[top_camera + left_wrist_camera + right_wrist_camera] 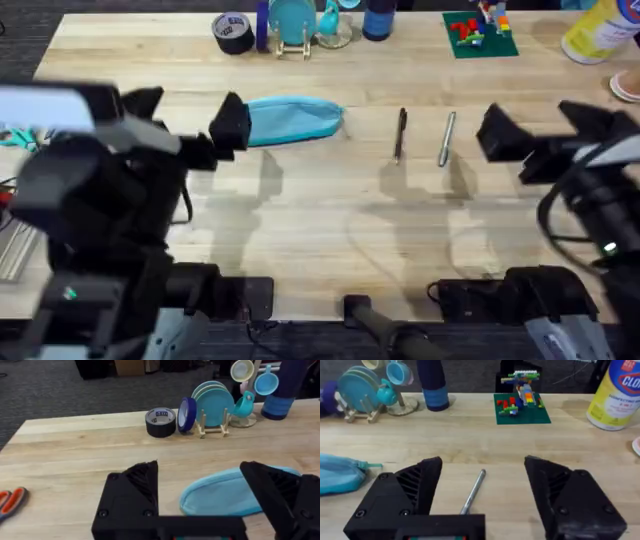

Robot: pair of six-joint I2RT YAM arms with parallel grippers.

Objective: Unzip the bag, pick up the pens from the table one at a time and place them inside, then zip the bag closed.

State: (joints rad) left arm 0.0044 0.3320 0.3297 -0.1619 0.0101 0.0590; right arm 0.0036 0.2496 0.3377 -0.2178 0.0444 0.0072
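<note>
Overhead: light blue bag (pixel 293 119) lying flat on the table (pixel 320 220), left of centre, zipper seemingly closed though hard to confirm. Left gripper (pixel 222 133) spread open at the bag's left end, one finger (pixel 280 492) overlapping the bag's right part in the left wrist view. Black pen (pixel 400 134) and silver pen (pixel 447 138) lying side by side right of the bag, apart from each other. Right gripper (pixel 500 135) open, just right of the silver pen. Wide bare wood toward the near edge; tape roll (pixel 233 32) and plate rack (pixel 292 22) crowding the far edge.
</note>
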